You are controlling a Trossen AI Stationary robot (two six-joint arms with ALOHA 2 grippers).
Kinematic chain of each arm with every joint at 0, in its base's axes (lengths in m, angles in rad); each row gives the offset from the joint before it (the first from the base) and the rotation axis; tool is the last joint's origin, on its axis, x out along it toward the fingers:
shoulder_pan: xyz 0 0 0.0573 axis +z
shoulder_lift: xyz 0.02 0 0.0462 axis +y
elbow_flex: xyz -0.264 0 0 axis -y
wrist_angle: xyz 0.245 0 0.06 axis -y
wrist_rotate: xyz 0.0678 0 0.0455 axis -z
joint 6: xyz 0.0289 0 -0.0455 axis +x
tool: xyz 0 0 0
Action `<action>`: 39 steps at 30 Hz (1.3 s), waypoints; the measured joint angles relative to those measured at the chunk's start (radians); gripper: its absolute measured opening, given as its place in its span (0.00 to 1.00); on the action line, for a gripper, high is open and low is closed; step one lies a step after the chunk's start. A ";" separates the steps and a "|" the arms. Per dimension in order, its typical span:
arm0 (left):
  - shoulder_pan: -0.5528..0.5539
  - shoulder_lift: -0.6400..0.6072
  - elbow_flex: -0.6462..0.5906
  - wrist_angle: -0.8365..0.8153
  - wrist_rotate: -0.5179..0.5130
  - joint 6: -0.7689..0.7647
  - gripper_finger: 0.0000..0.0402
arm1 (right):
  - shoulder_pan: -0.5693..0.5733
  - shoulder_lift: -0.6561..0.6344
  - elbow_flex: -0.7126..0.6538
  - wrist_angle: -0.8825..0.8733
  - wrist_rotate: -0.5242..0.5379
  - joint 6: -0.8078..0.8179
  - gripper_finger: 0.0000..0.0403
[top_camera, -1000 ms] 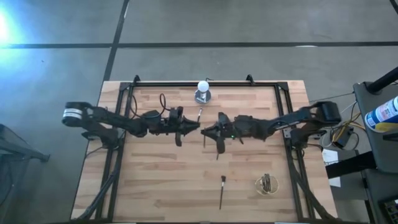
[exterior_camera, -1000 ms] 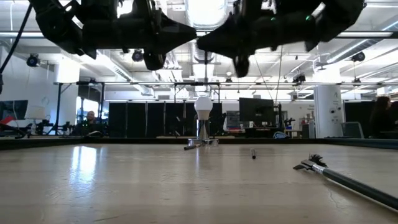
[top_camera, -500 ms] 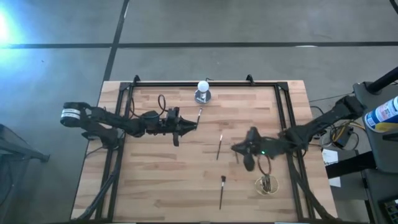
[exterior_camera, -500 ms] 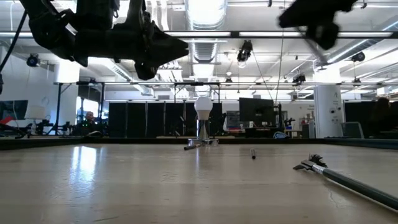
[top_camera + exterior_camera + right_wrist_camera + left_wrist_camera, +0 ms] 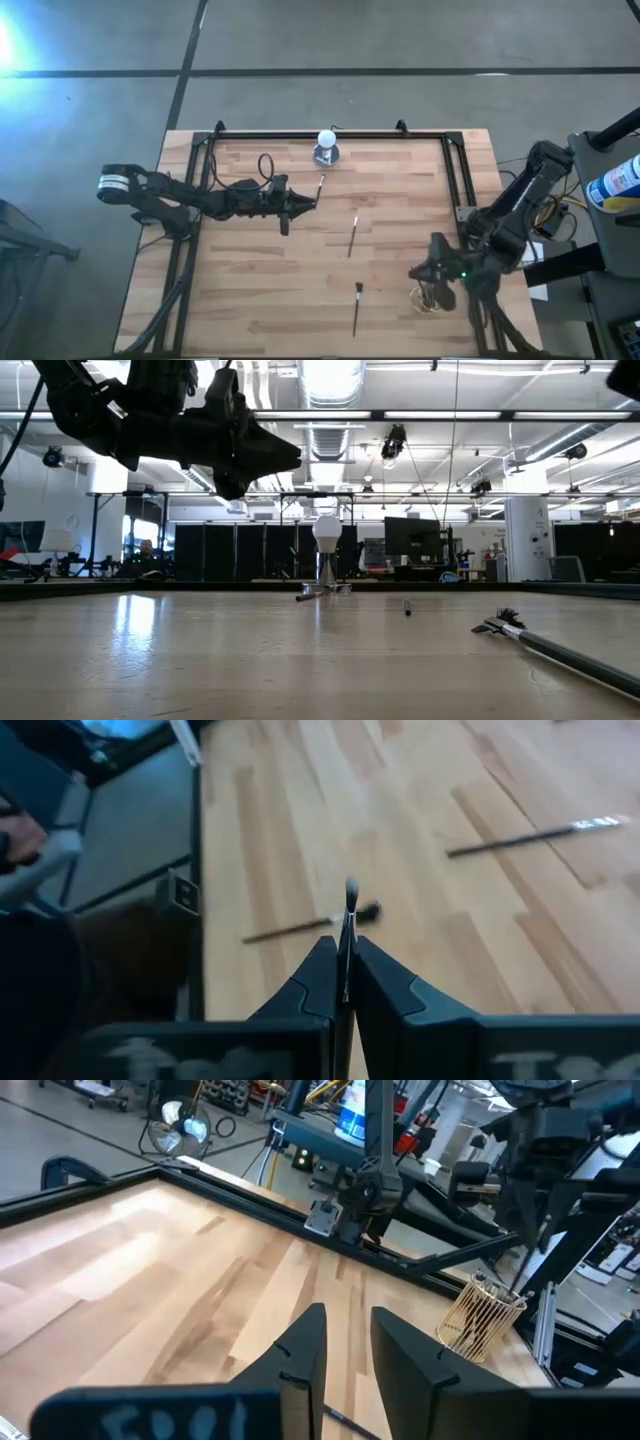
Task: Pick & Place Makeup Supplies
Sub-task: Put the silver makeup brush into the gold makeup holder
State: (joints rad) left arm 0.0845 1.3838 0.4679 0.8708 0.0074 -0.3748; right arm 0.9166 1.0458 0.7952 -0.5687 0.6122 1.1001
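Observation:
Three thin dark makeup brushes lie flat on the wooden table: one by the white ball (image 5: pixel 320 185), one mid-table (image 5: pixel 353 235), one near the front edge (image 5: pixel 357 308). A fourth brush (image 5: pixel 348 920) stands between my right gripper's fingers. My right gripper (image 5: pixel 422 272) hovers at the table's right near corner, next to a gold wire cup (image 5: pixel 430 297) that holds several brushes. My left gripper (image 5: pixel 303 203) hangs open above the table's middle, left of the mid-table brush, touching nothing. The low view shows only my left gripper (image 5: pixel 275 455). My right gripper (image 5: pixel 343 955) pinches the brush's slim handle (image 5: pixel 346 945) between its two fingers. The handle runs along the fingers and the bristle tip (image 5: pixel 351 892) sticks out past their free ends. The brush is lifted clear of the table.
A white ball on a round grey base (image 5: pixel 326 146) stands at the far edge's middle. A black metal frame (image 5: pixel 455 170) borders the table on its left, right and far sides. The wire cup (image 5: pixel 483 1315) stands close to the right frame rail. Bare wood lies left of centre.
My right gripper, shut on its brush, has swung from beside my left gripper at the table's middle toward the right near corner, ending next to the wire cup. My left gripper has drawn back slightly toward the table's left. The mid-table brush now lies uncovered.

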 joint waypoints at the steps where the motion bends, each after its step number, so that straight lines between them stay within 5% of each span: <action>1: 0.000 0.000 0.000 0.001 -0.001 0.000 0.19 | 0.022 0.001 0.004 -0.033 0.019 0.030 0.03; 9: 0.001 0.000 0.000 -0.015 -0.006 -0.004 0.19 | 0.142 0.009 -0.041 -0.087 0.118 0.146 0.03; 15: 0.003 0.000 0.000 -0.068 -0.009 -0.036 0.19 | 0.160 0.049 -0.100 -0.088 0.084 0.280 0.04; 24: 0.026 0.001 -0.039 -0.075 -0.009 -0.005 0.19 | 0.159 0.065 -0.084 -0.122 0.034 0.429 0.25; 29: 0.039 0.001 -0.130 0.067 -0.008 -0.008 0.10 | 0.151 0.062 -0.014 -0.219 0.044 0.439 0.35; 34: 0.062 0.001 -0.214 0.215 -0.009 0.027 0.01 | 0.048 0.060 0.035 -0.230 0.277 0.370 0.34; 39: 0.085 0.001 -0.258 0.246 -0.009 0.071 0.00 | -0.241 0.070 0.017 -0.161 0.078 0.329 0.26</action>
State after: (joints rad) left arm 0.1698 1.3849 0.2096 1.1165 -0.0013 -0.3035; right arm 0.6752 1.1158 0.8126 -0.7297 0.6897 1.4295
